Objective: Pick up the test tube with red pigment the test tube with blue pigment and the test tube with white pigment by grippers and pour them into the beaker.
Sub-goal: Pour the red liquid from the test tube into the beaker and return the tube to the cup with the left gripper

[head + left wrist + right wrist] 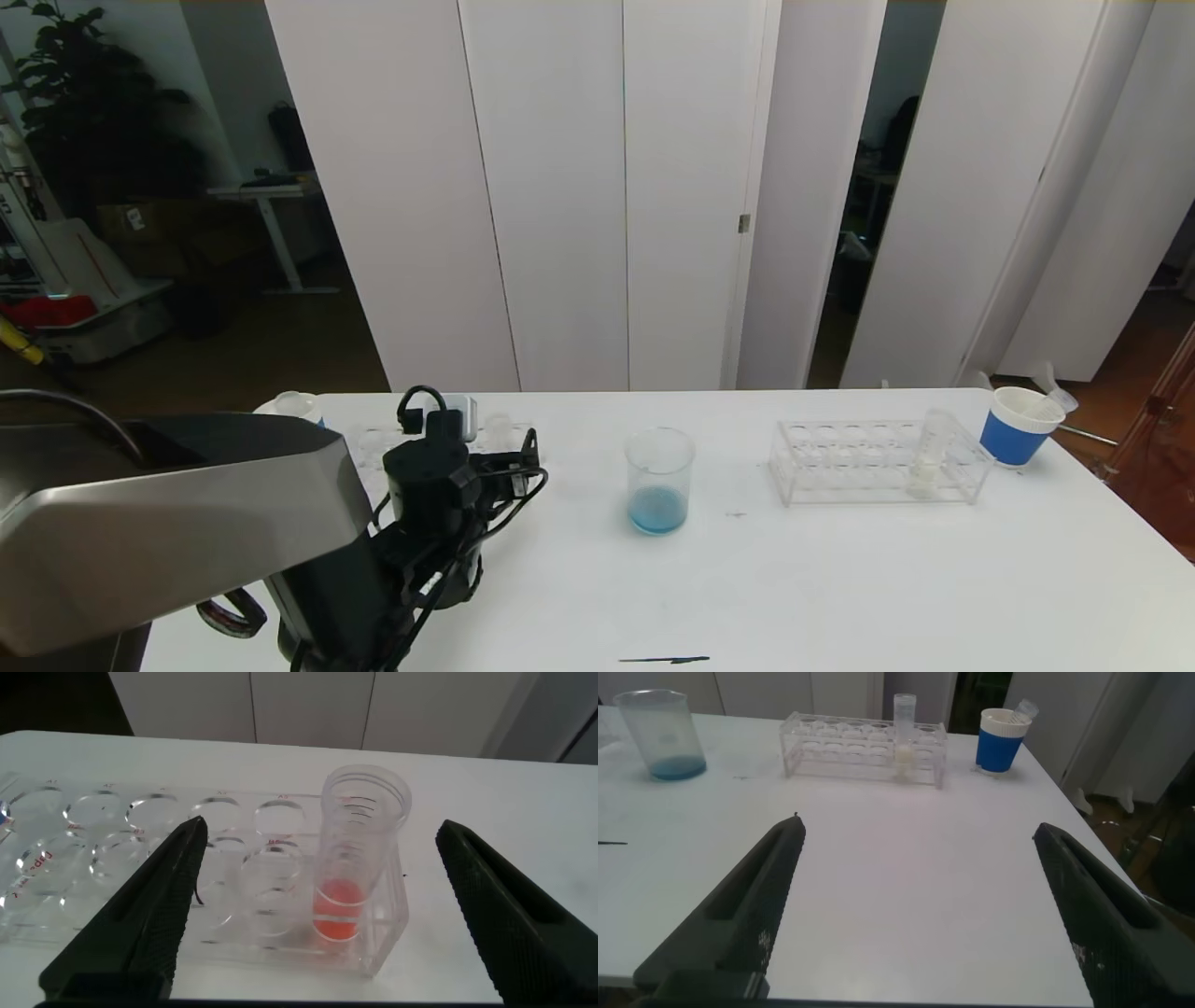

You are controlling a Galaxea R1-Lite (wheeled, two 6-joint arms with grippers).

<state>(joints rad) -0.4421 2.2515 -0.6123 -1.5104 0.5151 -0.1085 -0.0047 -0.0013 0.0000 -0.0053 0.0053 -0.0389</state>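
The test tube with red pigment (pixel 360 859) stands upright in the end slot of a clear rack (pixel 112 859) at the table's left. My left gripper (pixel 320 829) is open just in front of this tube, one finger on each side, not touching it. The beaker (pixel 659 481) stands mid-table with a little blue liquid in it. In a second clear rack (pixel 878 462) on the right, the test tube with white pigment (pixel 929 457) is upright. My right gripper (pixel 917 831) hangs open over bare table, well short of that rack. No test tube with blue pigment is in view.
A white cup with a blue band (pixel 1019 425) stands at the far right corner, beyond the right rack. Another white cup (pixel 289 406) sits at the left end of the left rack. My left arm (pixel 439 485) hides most of the left rack in the head view.
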